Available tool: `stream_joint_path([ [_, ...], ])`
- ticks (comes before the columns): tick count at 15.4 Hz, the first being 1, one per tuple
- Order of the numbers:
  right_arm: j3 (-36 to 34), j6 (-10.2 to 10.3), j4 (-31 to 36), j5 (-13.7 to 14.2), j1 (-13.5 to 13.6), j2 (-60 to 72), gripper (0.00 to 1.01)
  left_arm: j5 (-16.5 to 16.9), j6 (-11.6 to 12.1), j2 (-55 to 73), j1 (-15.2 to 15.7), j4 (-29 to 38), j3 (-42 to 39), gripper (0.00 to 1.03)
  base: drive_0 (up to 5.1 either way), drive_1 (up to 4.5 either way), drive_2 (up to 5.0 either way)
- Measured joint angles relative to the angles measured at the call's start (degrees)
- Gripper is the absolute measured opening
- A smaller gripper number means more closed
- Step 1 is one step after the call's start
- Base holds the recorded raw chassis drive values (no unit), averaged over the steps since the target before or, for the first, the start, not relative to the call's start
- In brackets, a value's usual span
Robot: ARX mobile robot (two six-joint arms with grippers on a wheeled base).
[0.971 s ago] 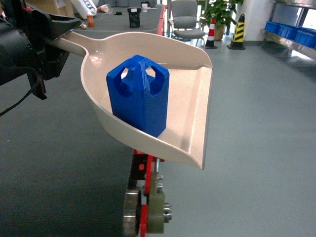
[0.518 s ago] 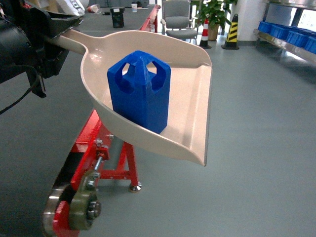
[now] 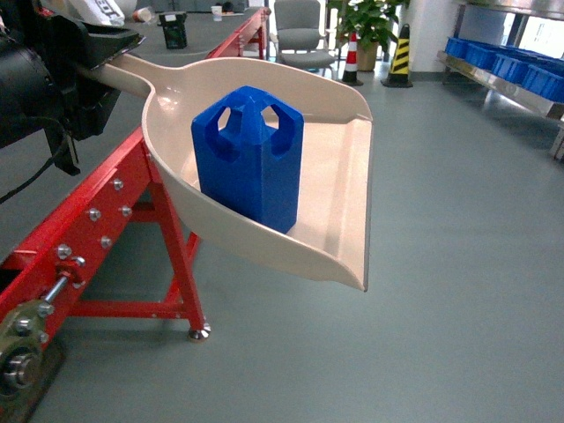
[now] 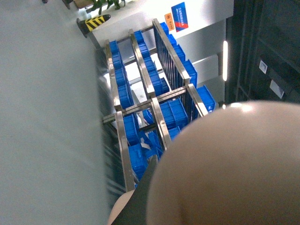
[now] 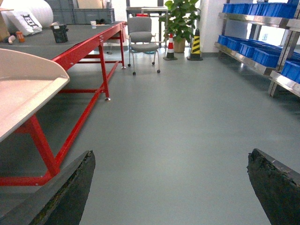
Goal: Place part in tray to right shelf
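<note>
Head view: my left gripper [image 3: 84,66] clasps the handle of the tray [image 3: 348,189], holding it aloft at a tilt. The part [image 3: 248,159] stands upright in the tray's deep rear, against the near wall, well back from the flat lip. My right wrist view alone shows my right gripper [image 5: 171,187], jaws spread wide and holding nothing, above the grey floor [image 5: 178,117] (the tray's lip enters at left). My left wrist view shows only the tray's underside and, beyond, steel racks of blue crates [image 4: 140,152]. Farther off stand a red-framed table [image 3: 97,216] and a grey chair [image 5: 142,40].
</note>
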Motion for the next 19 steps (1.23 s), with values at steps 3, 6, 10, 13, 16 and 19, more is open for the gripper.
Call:
stream_joint_path([
  [3, 0.0, 0.0, 0.0, 0.0, 0.0, 0.0, 0.98, 0.17, 0.0, 0.0, -0.09, -0.04, 0.0, 0.13, 5.1, -2.35, -2.4],
  [6, 0.0, 0.0, 0.02, 0.0, 0.0, 0.0, 0.98, 0.13, -0.04, 0.0, -0.07, -0.13, 0.0, 0.13, 5.1, -2.39, -2.4],
  [10, 0.0, 0.0, 0.07, 0.0, 0.0, 0.0, 0.98, 0.35, -0.02, 0.0, -0.17, -0.09, 0.0, 0.13, 5.1, -2.36, -2.4],
  [13, 0.0, 0.0, 0.02, 0.0, 0.0, 0.0, 0.98, 0.15, -0.02, 0.0, -0.09, -0.13, 0.0, 0.13, 5.0, -2.45, -2.4],
  [16, 0.0, 0.0, -0.07, 0.0, 0.0, 0.0, 0.98, 0.33, -0.02, -0.02, -0.17, -0.13, 0.0, 0.13, 5.0, -2.42, -2.4],
  [19, 0.0, 0.0, -0.02, 0.0, 0.0, 0.0, 0.98, 0.33, -0.02, -0.02, -0.09, 0.02, 0.0, 0.13, 5.1, -2.4, -2.4],
])
